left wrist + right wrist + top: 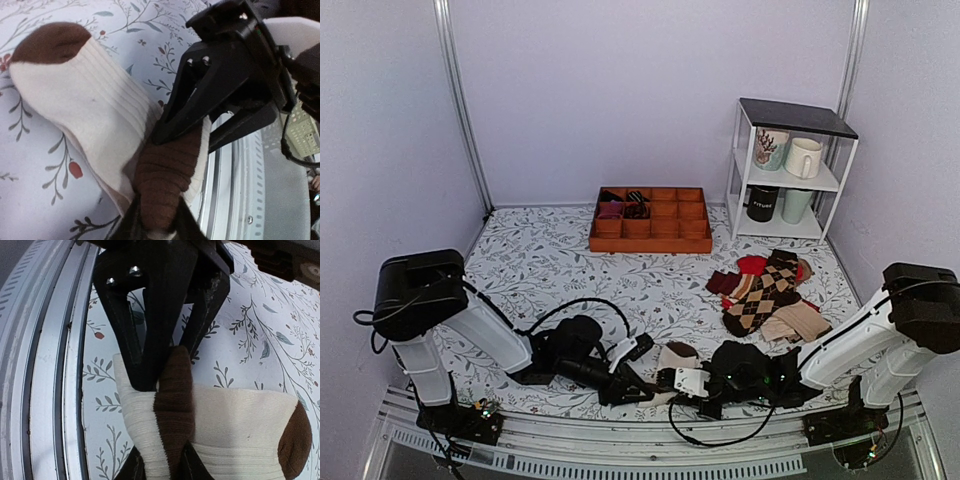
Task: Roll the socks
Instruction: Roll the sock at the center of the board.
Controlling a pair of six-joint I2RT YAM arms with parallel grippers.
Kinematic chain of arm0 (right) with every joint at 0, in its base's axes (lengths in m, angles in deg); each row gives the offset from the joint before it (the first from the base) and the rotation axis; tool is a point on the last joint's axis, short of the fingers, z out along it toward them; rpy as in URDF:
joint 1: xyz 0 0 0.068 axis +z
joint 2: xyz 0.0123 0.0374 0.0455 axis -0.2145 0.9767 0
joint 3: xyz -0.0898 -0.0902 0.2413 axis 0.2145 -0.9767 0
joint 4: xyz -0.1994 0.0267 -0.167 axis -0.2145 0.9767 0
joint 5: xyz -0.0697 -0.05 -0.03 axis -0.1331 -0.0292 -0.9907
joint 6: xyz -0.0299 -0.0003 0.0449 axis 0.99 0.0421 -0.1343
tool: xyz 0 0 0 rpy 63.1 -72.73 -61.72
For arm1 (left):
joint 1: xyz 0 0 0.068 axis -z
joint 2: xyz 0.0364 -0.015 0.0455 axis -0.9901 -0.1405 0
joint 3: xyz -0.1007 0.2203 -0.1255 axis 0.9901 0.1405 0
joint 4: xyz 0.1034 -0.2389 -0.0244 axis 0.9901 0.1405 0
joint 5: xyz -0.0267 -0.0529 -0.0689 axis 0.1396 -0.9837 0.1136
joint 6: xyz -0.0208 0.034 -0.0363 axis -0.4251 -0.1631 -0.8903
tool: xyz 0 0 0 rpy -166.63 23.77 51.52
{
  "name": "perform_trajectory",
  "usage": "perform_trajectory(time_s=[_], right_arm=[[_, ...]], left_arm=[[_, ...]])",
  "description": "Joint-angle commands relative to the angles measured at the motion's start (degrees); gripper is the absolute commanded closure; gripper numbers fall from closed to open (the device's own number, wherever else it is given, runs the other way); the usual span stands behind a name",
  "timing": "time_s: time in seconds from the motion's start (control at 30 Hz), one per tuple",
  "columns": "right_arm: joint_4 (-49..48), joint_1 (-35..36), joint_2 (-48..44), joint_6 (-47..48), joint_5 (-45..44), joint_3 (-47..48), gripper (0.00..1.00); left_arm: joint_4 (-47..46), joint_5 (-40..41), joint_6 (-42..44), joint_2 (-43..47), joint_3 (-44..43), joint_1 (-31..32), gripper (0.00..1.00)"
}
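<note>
One cream-white sock [676, 357] with a dark brown toe lies at the table's near edge, between my two grippers. In the left wrist view its toe [50, 42] points away. My left gripper [156, 221] is shut on the bunched dark brown band [165, 180]. My right gripper [162, 132] meets the same band from the other side. In the right wrist view my right gripper [162, 462] is shut on the brown band [175, 400] and cream cuff. The left gripper [155, 375] pinches it from above. In the top view the two grippers [638, 388] [670, 380] meet tip to tip.
A pile of brown-and-tan argyle socks [765, 290] and a plain tan sock [798, 322] lie at the right. A wooden compartment tray [650, 222] sits at the back. A white shelf [790, 170] holds mugs at the back right. The metal rail [45, 390] runs along the near edge.
</note>
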Motion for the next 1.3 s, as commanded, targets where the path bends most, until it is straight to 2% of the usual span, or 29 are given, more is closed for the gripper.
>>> perform_trajectory(time_s=[0.0,0.03,0.07,0.2,0.23,0.27,0.4,0.5,0.63,0.7,0.73,0.77,0.83,0.87,1.0,1.27], right_arm=[[6.14,-0.92,3.25,-8.19,6.47,0.56,0.81],[5.92,-1.09,3.45,-9.33,7.63,0.15,0.81],[6.09,-1.31,3.98,-10.70,9.10,0.07,0.81],[5.74,-3.56,6.29,-16.32,14.56,-0.04,0.81],[5.35,-4.08,6.73,-17.58,15.98,-0.20,0.81],[5.09,-4.31,7.17,-18.30,18.03,-0.31,0.81],[4.58,-5.51,8.65,-20.78,21.11,-0.40,0.81],[4.71,-5.92,8.40,-21.05,21.39,-0.43,0.81],[4.93,-6.35,7.80,-20.80,21.35,-0.59,0.81],[4.91,-6.55,7.52,-20.70,21.49,-0.68,0.81],[4.88,-6.59,7.46,-20.66,21.63,-0.68,0.81],[4.90,-6.66,7.51,-20.68,21.83,-0.71,0.81],[4.93,-6.83,7.69,-20.70,22.39,-0.63,0.81],[5.01,-6.87,7.84,-20.70,22.66,-0.54,0.81],[5.10,-7.22,8.34,-20.12,23.55,-0.16,0.81],[5.72,-7.89,8.73,-18.91,24.25,0.27,0.82]], left_arm=[[9.23,4.42,2.41,1.84,4.00,-0.04,0.62],[7.67,4.97,3.72,3.82,4.58,-0.07,0.44],[6.05,5.72,5.27,6.14,5.24,0.07,0.36],[-1.14,12.17,15.08,15.55,8.94,1.70,0.20],[-4.52,13.60,17.68,17.57,10.33,2.08,0.06],[-7.51,14.85,20.39,19.15,11.73,2.37,0.01],[-18.04,19.98,28.06,20.92,15.51,2.51,0.01],[-24.10,23.63,29.12,19.41,16.78,1.85,0.00],[-34.07,19.40,26.80,17.07,19.13,0.50,0.00],[-38.26,12.33,27.60,15.97,20.18,-0.38,0.01],[-37.10,10.55,28.12,15.67,19.71,-0.39,0.02],[-33.86,8.69,28.76,15.44,18.35,-0.55,0.07],[-23.33,5.24,30.08,14.28,14.07,-0.59,0.25],[-20.07,3.61,30.16,13.47,12.57,-0.62,0.28],[-18.71,0.46,29.53,10.15,11.12,-0.66,0.24],[-14.20,2.67,27.43,7.19,11.10,-0.35,0.26]])
